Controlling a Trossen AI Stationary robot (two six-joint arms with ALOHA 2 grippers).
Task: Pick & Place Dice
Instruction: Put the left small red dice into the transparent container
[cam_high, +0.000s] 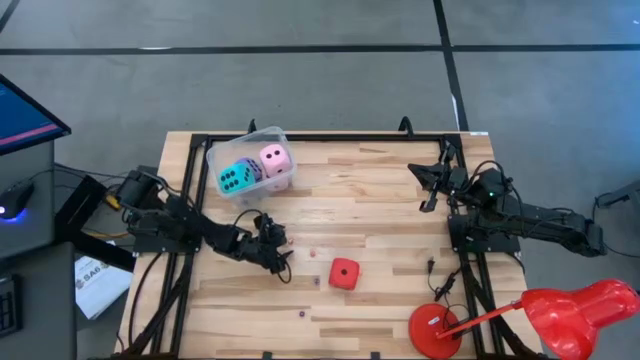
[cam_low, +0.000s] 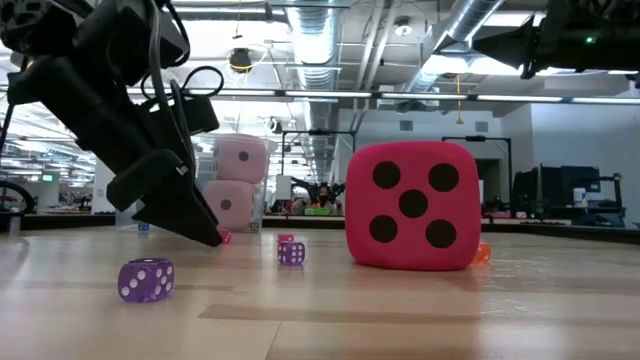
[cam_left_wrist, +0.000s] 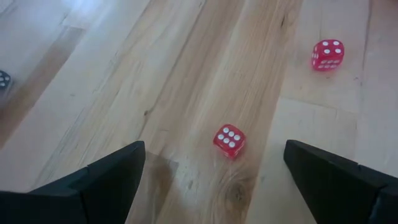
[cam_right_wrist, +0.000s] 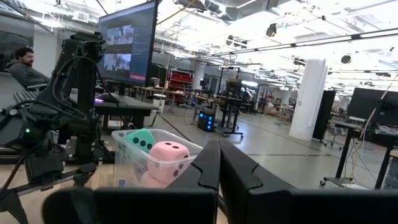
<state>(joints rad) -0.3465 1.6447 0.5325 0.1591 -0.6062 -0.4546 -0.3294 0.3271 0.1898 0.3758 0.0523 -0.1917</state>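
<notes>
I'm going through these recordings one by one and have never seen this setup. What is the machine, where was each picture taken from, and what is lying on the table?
Two robot arms work at a wooden table. One picture looks straight down from above, one looks level across the tabletop, and two come from cameras on the arms' wrists. A clear tub holds a cyan die and a pink die. A large red die sits on the bare wood, and several much smaller dice lie scattered around it. The left gripper is open and low over the wood, with a small red die just ahead of its fingers. It holds nothing. The right gripper is shut, empty, and parked at the table's right side.
</notes>
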